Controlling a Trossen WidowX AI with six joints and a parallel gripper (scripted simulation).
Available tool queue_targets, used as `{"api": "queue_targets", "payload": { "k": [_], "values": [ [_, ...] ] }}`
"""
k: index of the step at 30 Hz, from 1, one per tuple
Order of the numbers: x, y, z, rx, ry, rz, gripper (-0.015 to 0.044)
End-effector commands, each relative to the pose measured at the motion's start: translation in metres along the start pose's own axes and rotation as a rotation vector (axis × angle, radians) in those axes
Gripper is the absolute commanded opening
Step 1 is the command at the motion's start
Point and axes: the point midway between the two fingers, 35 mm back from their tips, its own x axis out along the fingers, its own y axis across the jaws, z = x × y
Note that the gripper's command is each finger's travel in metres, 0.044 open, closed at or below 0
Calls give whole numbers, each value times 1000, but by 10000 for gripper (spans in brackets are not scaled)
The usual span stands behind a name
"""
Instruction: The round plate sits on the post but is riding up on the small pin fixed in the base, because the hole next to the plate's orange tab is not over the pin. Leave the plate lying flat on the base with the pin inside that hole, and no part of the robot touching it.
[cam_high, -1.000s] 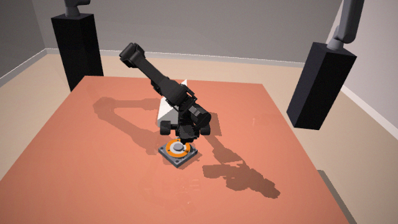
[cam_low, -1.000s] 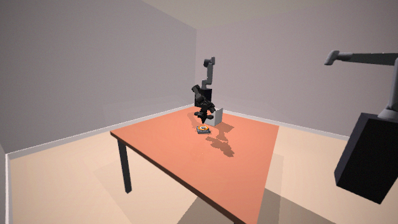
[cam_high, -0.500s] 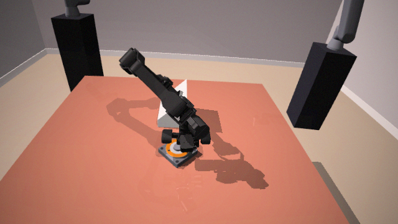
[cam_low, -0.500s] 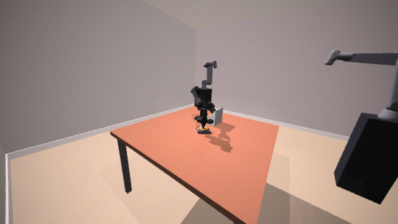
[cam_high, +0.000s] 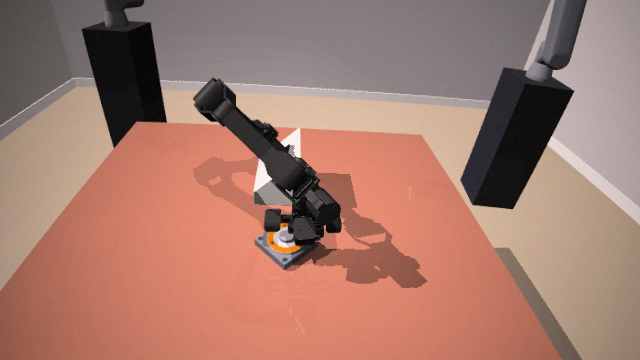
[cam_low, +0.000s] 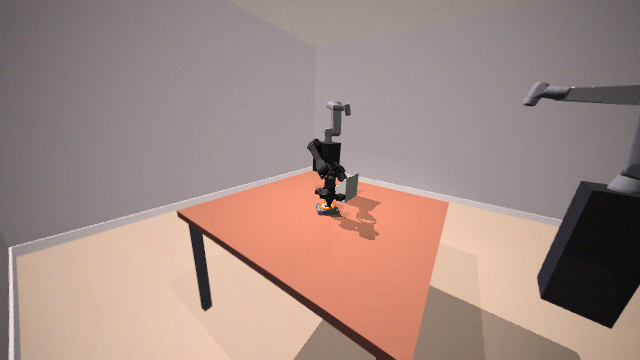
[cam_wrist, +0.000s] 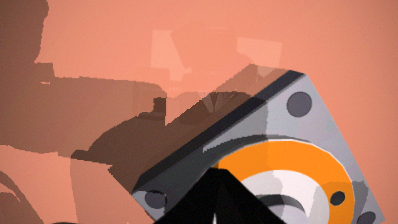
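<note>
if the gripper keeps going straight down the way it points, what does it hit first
Most likely the round plate: the shut gripper points down over its orange ring, near the pale centre. How much gap remains, or whether it already touches, cannot be told.

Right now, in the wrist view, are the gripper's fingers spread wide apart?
No, the gripper is shut, its fingers meeting in one dark point above the orange plate.

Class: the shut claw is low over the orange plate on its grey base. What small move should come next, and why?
Probably press the shut claw against the orange plate and nudge it round the post. Closed fingers cannot grip it, and one plate hole shows no pin in it.
</note>
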Motion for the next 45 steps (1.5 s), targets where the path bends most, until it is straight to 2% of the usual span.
{"api": "queue_targets", "payload": {
  "k": [1, 45],
  "values": [
    [2, 5, -8, 1, 6, 1, 0],
    [-1, 12, -55, -1, 8, 2, 0]
  ]
}}
